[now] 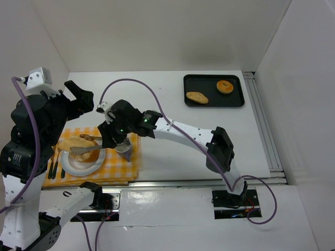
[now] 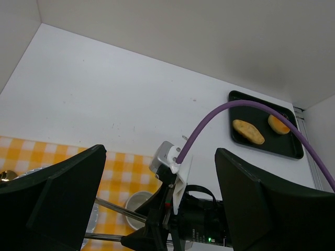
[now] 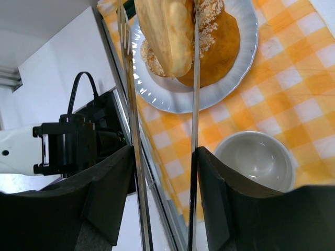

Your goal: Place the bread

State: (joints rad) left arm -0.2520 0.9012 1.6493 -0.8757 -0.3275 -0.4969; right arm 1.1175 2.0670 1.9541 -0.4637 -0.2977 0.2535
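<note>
Easing the tongs (image 3: 193, 104) open with my right gripper (image 3: 163, 157), both fingers are pressed against the outsides of the two metal arms. And there it is: the bread (image 3: 167, 31), a pale long roll, is loose between the tong tips right over the white plate (image 3: 172, 99)! A browner bun with a crumbly top (image 3: 220, 36) already lies on that plate, and my roll overlaps it from this angle. Whether the two are touching, I cannot tell.

From the top camera, my right arm stretches far across to the left side of the table. The plate (image 1: 78, 166) sits on the yellow checked cloth (image 1: 125, 167), and a small white bowl (image 3: 254, 159) stands on the same cloth just beside the plate, under my wrist. Some dark utensils (image 1: 55, 167) lie along the plate's far-left side.

Over to my left gripper (image 2: 159, 151): raised off the table, fingers spread wide, nothing between them, looking down on the back of my right wrist. Well apart, at the far right of the table, the black tray (image 1: 209, 83) carries a long roll (image 1: 197, 97) and a round ring-shaped piece (image 1: 225, 86).
</note>
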